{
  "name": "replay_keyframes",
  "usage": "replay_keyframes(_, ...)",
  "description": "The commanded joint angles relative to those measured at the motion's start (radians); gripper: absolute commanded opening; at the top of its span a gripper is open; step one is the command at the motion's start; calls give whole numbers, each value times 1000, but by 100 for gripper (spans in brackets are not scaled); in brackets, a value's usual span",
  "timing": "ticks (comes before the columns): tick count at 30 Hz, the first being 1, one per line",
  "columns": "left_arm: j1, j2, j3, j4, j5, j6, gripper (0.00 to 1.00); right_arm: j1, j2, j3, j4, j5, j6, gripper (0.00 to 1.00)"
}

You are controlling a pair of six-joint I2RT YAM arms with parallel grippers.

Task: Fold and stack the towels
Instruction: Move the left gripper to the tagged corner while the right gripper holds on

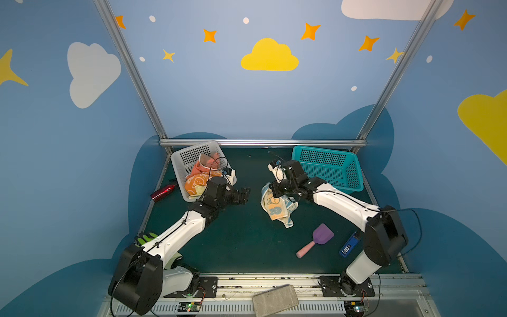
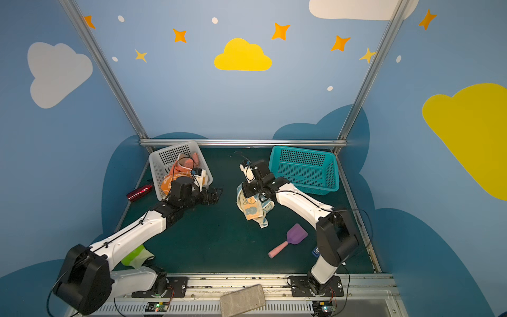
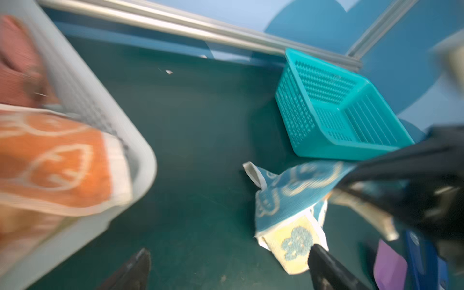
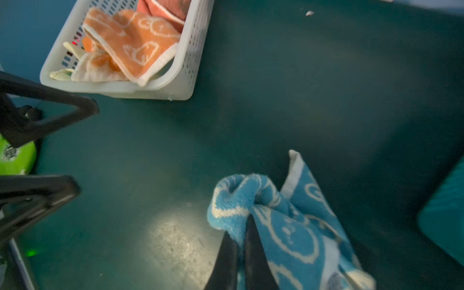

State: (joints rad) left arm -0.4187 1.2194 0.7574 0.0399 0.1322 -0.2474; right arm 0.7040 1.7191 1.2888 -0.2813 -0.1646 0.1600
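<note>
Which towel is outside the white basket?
The blue terry towel with rabbits, pinched by the right end effector; the orange towel and salmon towel lie in the white plastic basket.

- Both top views are sharp and evenly lit from overhead. The walls bow outward toward the edges.
- My left wrist view is smeared by motion blur, and the white basket and orange towel streak badly.
- My right wrist view is dimmer. A pale glare patch sits on the tabletop, and the blue towel looks soft up close.
</note>
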Motion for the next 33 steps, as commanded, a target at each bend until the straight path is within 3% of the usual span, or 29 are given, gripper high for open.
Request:
replay_keyframes(1, 3, -83, -3, -29, -135, -18, 97, 46, 78, 53, -10, -122, 71, 6)
replay_keyframes(5, 6, -146, -19, -65, -209, 0, 97, 74, 154, 88, 19, -195, 80, 22)
replay_keyframes(8, 7, -165, -29, -77, -223, 14, 97, 80, 187, 123, 8, -237, 66, 42)
replay_keyframes(11, 7, -158, -36, -83, -224, 26, 97, 86, 166, 135, -11, -224, 5, 69)
replay_keyframes(13, 8, -147, -36, -87, -215, 32, 97, 81, 129, 144, -52, -168, -19, 74)
replay_keyframes(19, -22, -88, -26, -113, -85, 124, 97, 23, 16, 148, -237, 17, -35, 72)
replay_keyframes(22, -59, -62, -38, -126, -93, 155, 97, 12, -50, 45, -244, 107, -52, 72)
replay_keyframes(25, -112, -37, -58, -130, -88, 201, 97, 2, -145, -137, -124, 101, -75, 73)
replay_keyframes(29, -191, 37, -45, -184, -123, 268, 97, -9, -235, -308, -11, 86, -62, 75)
replay_keyframes(33, -268, 146, 3, -249, -289, 338, 94, -18, -257, -350, -30, 79, -28, 74)
